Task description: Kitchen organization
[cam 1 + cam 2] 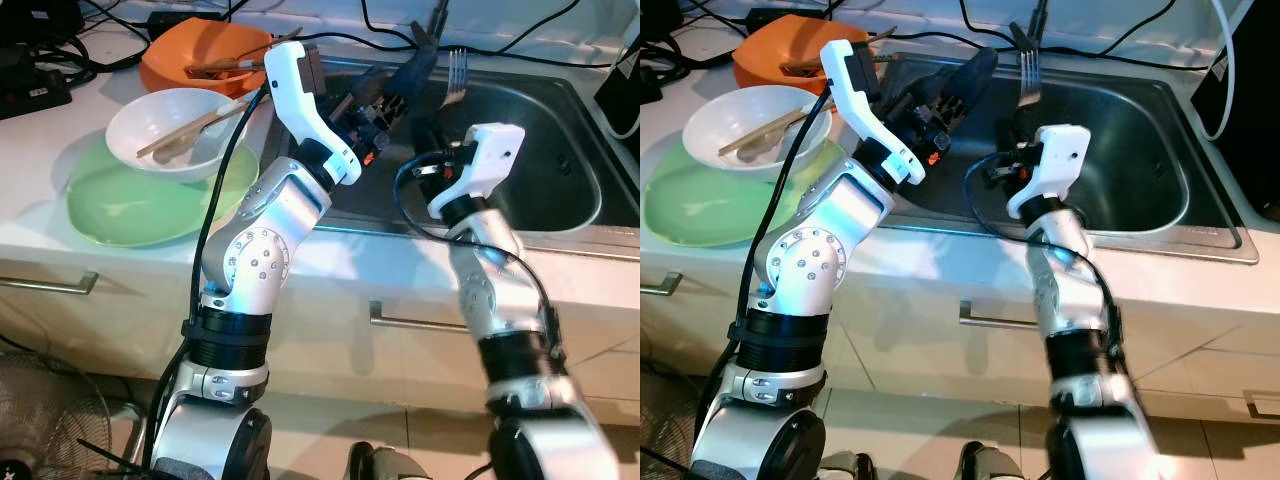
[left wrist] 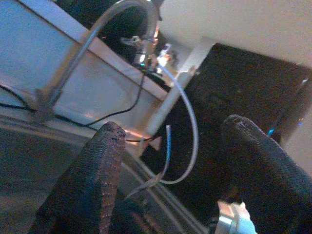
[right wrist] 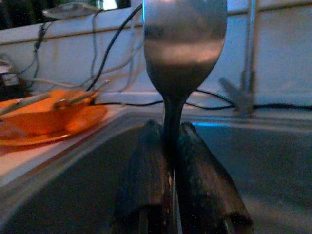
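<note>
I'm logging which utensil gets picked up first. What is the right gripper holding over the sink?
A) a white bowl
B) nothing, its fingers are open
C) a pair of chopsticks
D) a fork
D: the right gripper is shut on the neck of a fork, whose tines stand up above the sink.

Both silver arms rise from the lower frame toward the upper centre. The left gripper (image 1: 395, 85) has its jaws spread wide apart. The right gripper (image 3: 170, 161), just right of it, has jaws clamped together, pointing upward.
</note>
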